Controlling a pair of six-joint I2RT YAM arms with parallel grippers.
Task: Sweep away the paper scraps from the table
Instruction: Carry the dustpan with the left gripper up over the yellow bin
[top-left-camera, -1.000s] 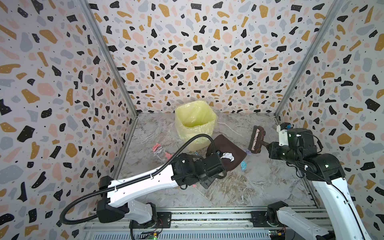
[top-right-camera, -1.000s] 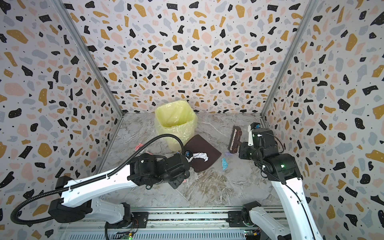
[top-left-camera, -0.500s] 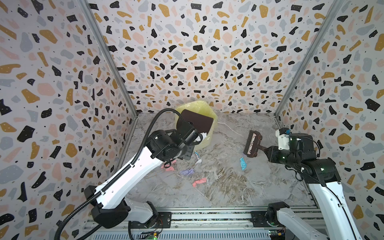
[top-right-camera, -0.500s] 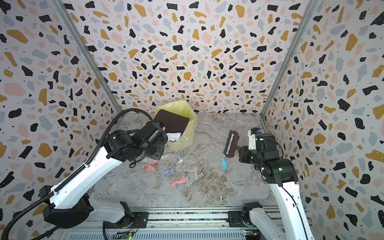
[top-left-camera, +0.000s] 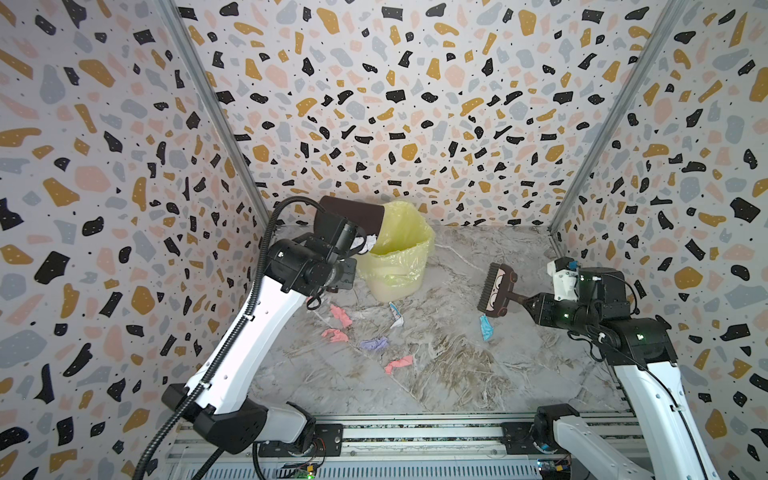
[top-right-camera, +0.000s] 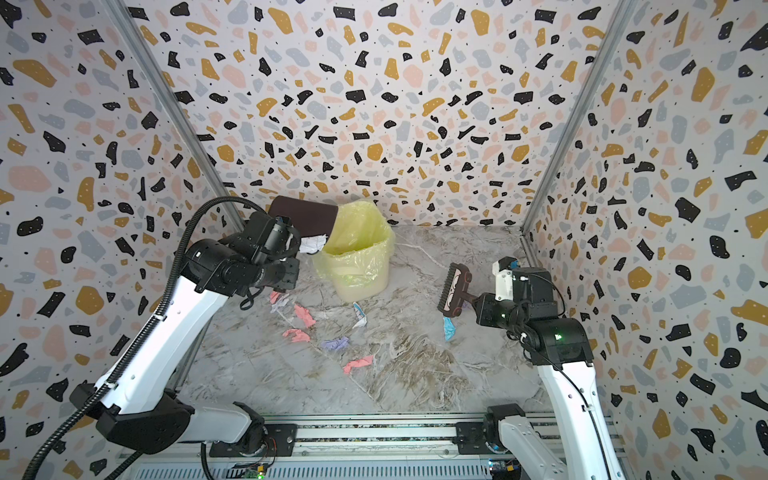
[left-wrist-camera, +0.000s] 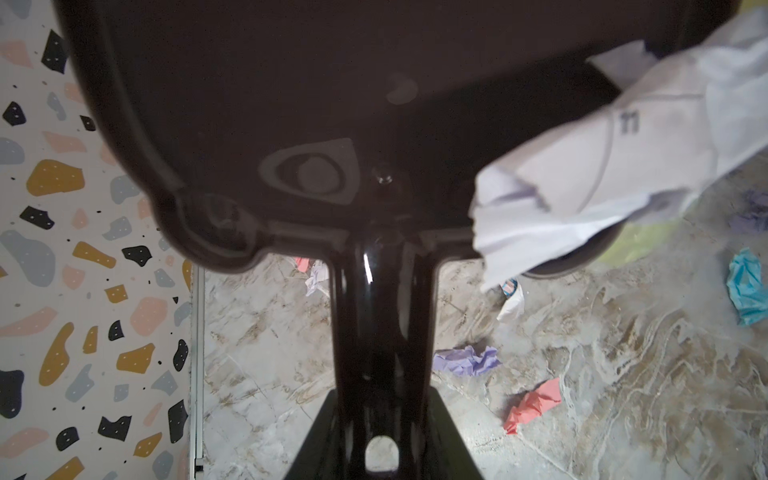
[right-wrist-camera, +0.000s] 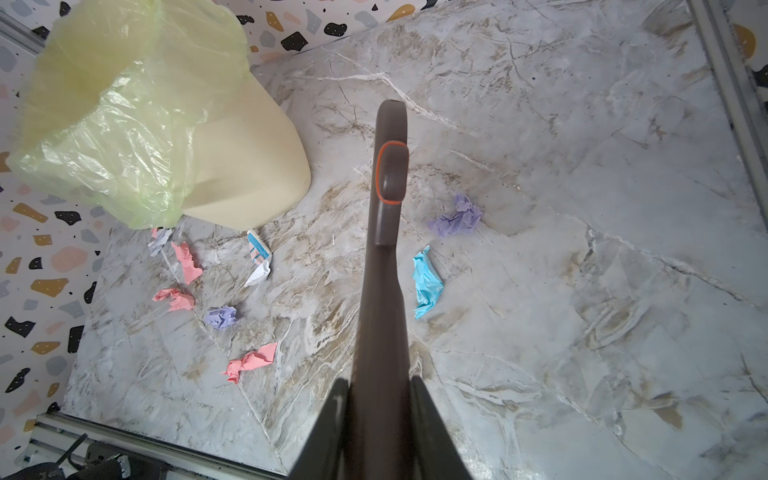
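Paper scraps (top-left-camera: 374, 343) lie scattered on the table (top-left-camera: 457, 386), most of them on its left half in front of the bin (top-left-camera: 395, 282). In both top views, three pink pieces, one lilac piece and a white piece printed in blue form a loose group near the bin's base. A light blue scrap (top-left-camera: 485, 327) lies apart to the right, just beside the brush (top-left-camera: 496, 291) and not touching it. The right wrist view adds a second lilac scrap (right-wrist-camera: 457, 218) near the brush and a small pale scrap (right-wrist-camera: 160, 241) close to the bin's foot. One white scrap (top-left-camera: 368, 243) is off the table: it rests crumpled at a side edge of the dustpan (top-left-camera: 351, 216), next to the rim of the yellow liner (top-left-camera: 399, 232).

The left gripper (left-wrist-camera: 380, 415) is clamped on the dustpan's handle. It holds the dark brown pan raised and tipped toward the bin's mouth, with a side edge at the liner's rim. The right gripper (right-wrist-camera: 380, 399) is closed tight on the brush's handle, with the bristled edge turned toward the bin. The bristles do not touch the table. Terrazzo-speckled walls (top-left-camera: 374, 104) enclose the table on three sides.
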